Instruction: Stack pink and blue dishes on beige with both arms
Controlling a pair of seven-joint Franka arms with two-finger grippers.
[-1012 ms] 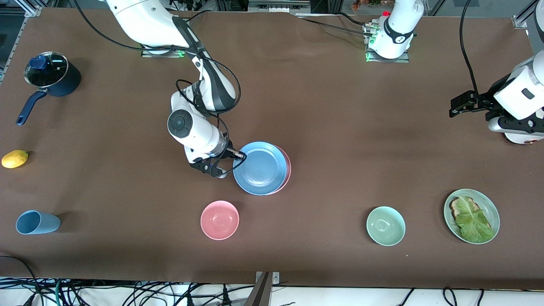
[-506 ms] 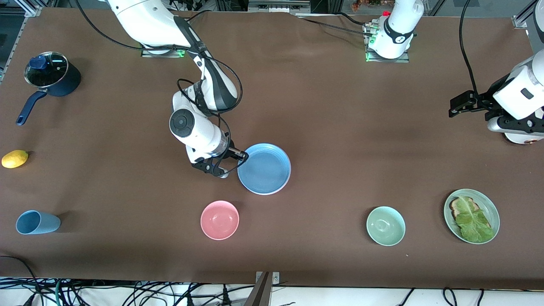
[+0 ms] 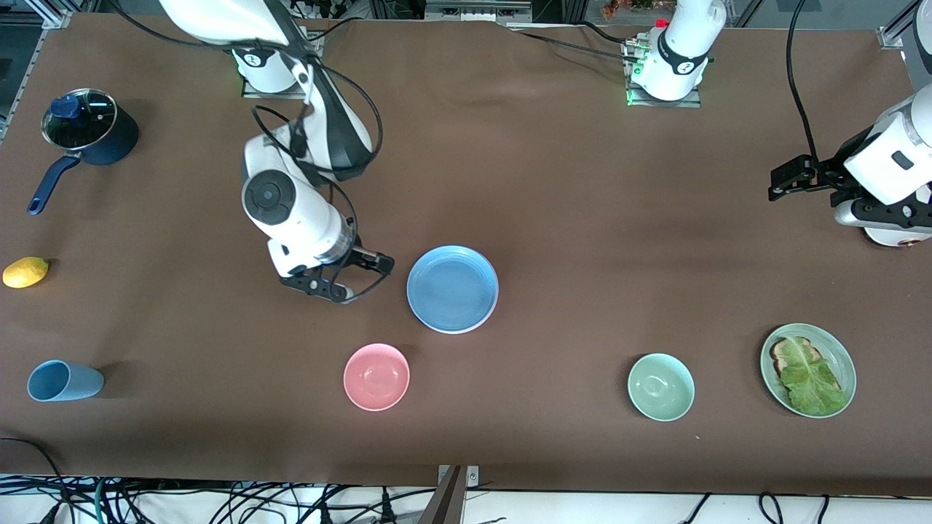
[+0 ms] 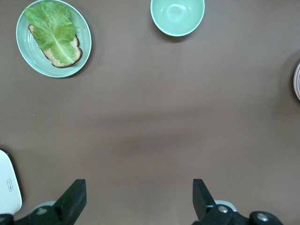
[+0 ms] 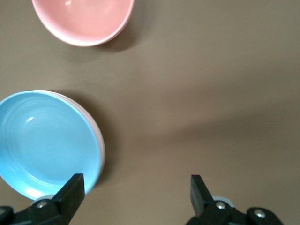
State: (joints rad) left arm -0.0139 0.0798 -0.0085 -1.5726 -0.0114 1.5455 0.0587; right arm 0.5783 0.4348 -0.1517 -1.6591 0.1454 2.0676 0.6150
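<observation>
Right gripper point(image 3: 362, 275), jaws spread and empty, hangs just beside the blue plate point(image 3: 452, 287) topping the pink plate point(image 5: 99, 140) mid-table; left gripper point(image 3: 783, 182), jaws likewise apart, waits over the left arm's table end.

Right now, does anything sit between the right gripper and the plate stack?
Nothing visible does. The right gripper is open over bare table beside the blue plate, which lies on the pink plate. The pink bowl lies nearer the camera, off that line. The left gripper waits, open, at its own end.
</observation>
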